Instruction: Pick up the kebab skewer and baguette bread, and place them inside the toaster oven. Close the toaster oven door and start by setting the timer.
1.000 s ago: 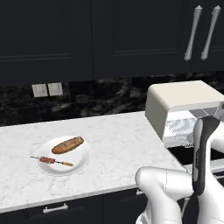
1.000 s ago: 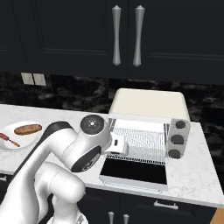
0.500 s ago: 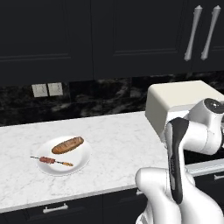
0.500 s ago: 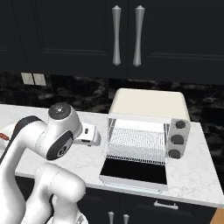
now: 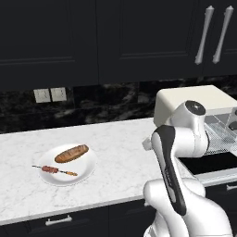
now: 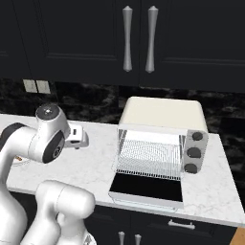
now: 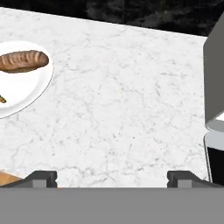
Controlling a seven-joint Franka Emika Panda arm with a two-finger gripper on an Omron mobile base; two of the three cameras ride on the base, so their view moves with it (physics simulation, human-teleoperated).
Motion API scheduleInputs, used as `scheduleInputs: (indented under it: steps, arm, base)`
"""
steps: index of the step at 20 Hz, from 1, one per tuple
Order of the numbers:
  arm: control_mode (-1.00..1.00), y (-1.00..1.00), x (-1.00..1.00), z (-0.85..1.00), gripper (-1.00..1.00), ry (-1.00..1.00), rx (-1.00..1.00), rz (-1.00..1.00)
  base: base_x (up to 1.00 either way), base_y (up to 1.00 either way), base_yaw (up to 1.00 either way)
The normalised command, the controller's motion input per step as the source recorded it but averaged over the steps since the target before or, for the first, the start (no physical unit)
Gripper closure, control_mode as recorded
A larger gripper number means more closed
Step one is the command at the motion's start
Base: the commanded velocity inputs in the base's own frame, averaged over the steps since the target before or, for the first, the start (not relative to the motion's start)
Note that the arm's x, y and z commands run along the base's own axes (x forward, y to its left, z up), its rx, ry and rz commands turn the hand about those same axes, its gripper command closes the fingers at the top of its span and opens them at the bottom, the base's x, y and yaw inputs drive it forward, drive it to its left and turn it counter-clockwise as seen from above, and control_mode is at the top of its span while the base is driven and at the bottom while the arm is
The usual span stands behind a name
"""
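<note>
The baguette bread (image 5: 71, 153) lies on a white plate (image 5: 88, 159) at the counter's left, and the kebab skewer (image 5: 54, 170) lies just in front of it. In the hand view the baguette bread (image 7: 22, 61) is at the upper left and one end of the skewer (image 7: 2, 99) peeks in at the left edge. The toaster oven (image 6: 162, 115) stands at the right with its door (image 6: 146, 187) folded down flat and a wire rack (image 6: 150, 158) showing inside. My gripper (image 7: 111, 178) hovers open over bare counter between plate and oven, holding nothing.
Three grey knobs (image 6: 194, 153) sit on the oven's right side. Dark upper cabinets with long handles (image 6: 139, 38) hang above. Wall sockets (image 5: 50, 95) are on the black backsplash. White marble counter (image 5: 120, 152) stretches between the plate and the oven.
The arm has swung left, away from the open toaster oven and toward the plate. The jaws have stayed wide apart. Plate, bread and skewer have not moved.
</note>
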Motion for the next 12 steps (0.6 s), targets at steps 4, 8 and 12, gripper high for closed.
scheduleInputs:
  steps: [4, 8, 12]
  arm:
    - [-1.00, 0.80, 0.26, -0.03, -1.00, 0.01, 0.00, 0.26]
    - [-1.00, 0.88, 0.31, -0.04, -1.00, 0.01, 0.00, 0.29]
    - [-1.00, 1.00, 0.40, -0.13, -1.00, 0.02, -0.03, 0.38]
  base:
    - [0.00, 0.00, 0.00]
    - [0.00, 0.00, 0.00]
    - [0.00, 0.00, 0.00]
